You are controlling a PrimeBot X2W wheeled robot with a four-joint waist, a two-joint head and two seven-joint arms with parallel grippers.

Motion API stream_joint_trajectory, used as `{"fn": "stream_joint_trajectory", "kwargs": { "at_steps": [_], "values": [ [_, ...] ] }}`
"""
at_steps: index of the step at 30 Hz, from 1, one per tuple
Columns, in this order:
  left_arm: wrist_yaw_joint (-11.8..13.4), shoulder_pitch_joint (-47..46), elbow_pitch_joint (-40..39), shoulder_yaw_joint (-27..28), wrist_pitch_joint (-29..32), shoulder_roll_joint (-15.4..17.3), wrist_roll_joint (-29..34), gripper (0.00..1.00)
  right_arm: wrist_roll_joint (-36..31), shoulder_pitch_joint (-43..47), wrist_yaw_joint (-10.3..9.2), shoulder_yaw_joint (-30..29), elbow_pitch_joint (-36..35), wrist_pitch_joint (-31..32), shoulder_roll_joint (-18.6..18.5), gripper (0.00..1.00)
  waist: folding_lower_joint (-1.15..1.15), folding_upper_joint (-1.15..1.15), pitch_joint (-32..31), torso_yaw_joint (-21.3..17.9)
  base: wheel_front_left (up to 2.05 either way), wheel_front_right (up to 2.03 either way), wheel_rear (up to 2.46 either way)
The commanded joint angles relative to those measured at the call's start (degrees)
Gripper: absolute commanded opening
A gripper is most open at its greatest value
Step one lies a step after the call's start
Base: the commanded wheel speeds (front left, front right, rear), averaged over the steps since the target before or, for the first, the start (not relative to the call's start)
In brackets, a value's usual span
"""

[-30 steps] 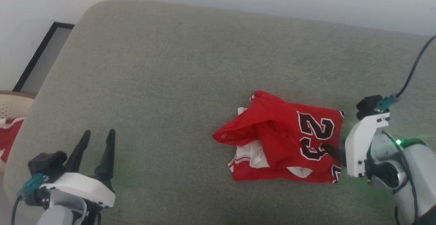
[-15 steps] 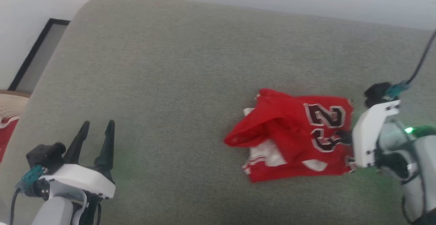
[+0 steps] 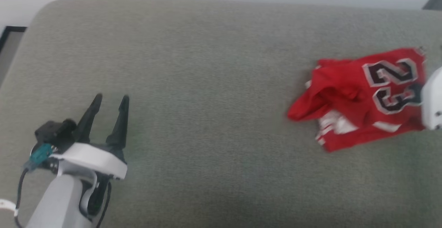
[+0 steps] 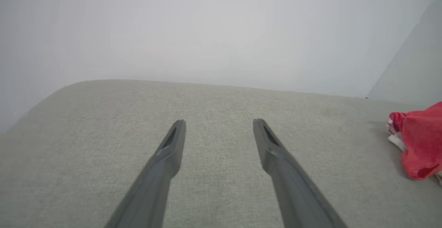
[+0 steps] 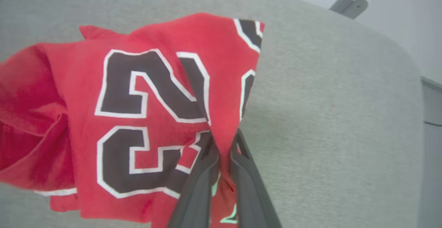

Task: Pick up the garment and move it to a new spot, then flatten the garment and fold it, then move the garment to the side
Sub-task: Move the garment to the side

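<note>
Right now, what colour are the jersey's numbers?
The numbers are black, edged white; right wrist view.

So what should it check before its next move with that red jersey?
1. Right hand pinching the red jersey: ok.
2. Left hand open, holding nothing: ok.
3. Left hand apart from the jersey: ok.
4. Jersey lying flat: not ok, it is bunched.
5. Bare grey cushion to lay it on: ok.
6. Grip firm enough to carry it: cannot tell.

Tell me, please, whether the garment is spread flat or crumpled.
Crumpled: the garment lies in overlapping folds on the cushion, one edge pinched in the right gripper.
</note>
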Motion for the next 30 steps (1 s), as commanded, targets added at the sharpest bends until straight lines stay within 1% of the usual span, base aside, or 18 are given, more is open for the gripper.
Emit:
{"fn": "stream_joint_trajectory", "kwargs": {
  "at_steps": [1, 6, 10, 11, 15, 26, 30],
  "values": [
    [-0.1, -1.6, -0.5, -0.6, -0.3, 0.1, 0.8, 1.0, -0.7, -1.6, -0.02, -0.2, 0.2, -0.9, -1.6, 0.0, 0.0, 0.0, 1.1, -1.5, 0.0, 0.0, 0.0],
    [-0.1, -4.5, -1.1, -2.5, -0.3, 0.7, 0.7, 1.0, -1.6, -5.1, -0.02, -0.7, 2.1, -2.7, -4.8, 0.0, 0.0, 0.0, 3.0, -4.0, 0.0, 0.0, 0.0],
    [-0.1, -7.0, -1.4, -4.2, -0.3, 1.3, 0.7, 1.0, -2.4, -7.8, -0.02, 0.1, 4.2, -5.6, -7.2, 0.0, 0.0, 0.0, 4.9, -6.0, 0.0, 0.0, 0.0],
    [-0.1, -7.0, -1.4, -4.2, -0.3, 1.3, 0.7, 1.0, -2.4, -7.8, -0.02, 0.1, 4.2, -5.6, -7.2, 0.0, 0.0, 0.0, 4.9, -6.0, 0.0, 0.0, 0.0],
    [-0.1, -9.7, -1.7, -6.1, -0.3, 1.9, 0.4, 1.0, -3.1, -10.7, -0.02, 0.6, 6.6, -8.9, -9.0, 0.0, 0.0, 0.0, 7.1, -7.8, 0.0, 0.0, 0.0],
    [-0.1, -16.4, -2.8, -10.7, -0.3, 3.5, 0.4, 1.0, -8.9, -16.7, -0.02, -0.6, 13.5, -17.5, -13.0, 0.0, 0.0, 0.0, 13.0, -11.7, 0.0, 0.0, 0.0],
    [-0.1, -18.2, -3.0, -12.1, -0.3, 4.1, 0.5, 1.0, -12.9, -17.9, -0.02, -2.1, 16.1, -20.7, -14.0, 0.0, 0.0, 0.0, 15.0, -12.5, 0.0, 0.0, 0.0]
  ]
}}
